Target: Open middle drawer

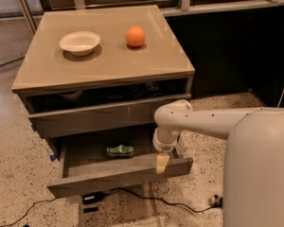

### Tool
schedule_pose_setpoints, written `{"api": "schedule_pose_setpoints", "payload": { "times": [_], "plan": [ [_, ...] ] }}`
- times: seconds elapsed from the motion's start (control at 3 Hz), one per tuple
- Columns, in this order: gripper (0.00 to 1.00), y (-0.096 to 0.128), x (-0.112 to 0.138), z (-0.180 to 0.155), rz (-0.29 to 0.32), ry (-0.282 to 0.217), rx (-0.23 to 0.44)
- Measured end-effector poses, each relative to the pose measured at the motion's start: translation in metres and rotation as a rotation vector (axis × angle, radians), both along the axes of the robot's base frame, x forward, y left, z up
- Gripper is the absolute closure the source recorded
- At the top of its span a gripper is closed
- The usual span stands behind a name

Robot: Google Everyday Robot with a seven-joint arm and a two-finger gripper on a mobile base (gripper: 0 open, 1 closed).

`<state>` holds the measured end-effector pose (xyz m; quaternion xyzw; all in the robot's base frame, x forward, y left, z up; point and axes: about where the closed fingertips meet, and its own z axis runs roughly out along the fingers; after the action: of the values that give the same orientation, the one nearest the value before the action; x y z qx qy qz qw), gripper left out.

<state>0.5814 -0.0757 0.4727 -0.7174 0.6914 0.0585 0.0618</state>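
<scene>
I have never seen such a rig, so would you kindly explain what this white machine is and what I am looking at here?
It is a mobile robot: the big white body at the right carries one arm, ending in a pincer. There is one camera view, looking down on the scene; where it is mounted is not on record. Before it stands a cabinet with a white bowl and an orange on top. The middle drawer is pulled out, with a small green item inside. The pincer points down at the right part of that drawer's front panel. It carries no loose object; whether it grips the panel I cannot tell.
</scene>
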Motion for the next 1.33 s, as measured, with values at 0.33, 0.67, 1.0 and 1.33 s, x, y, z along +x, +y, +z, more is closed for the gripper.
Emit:
{"api": "schedule_pose_setpoints", "payload": {
  "times": [0.33,0.67,1.0,1.33],
  "plan": [
    [0.46,0.0,0.0,0.0,0.0,0.0,0.0],
    [0.69,0.0,0.0,0.0,0.0,0.0,0.0],
    [0.92,0.0,0.0,0.0,0.0,0.0,0.0],
    [1.0,0.0001,0.0,-0.0001,0.0,0.0,0.0]
  ]
}}
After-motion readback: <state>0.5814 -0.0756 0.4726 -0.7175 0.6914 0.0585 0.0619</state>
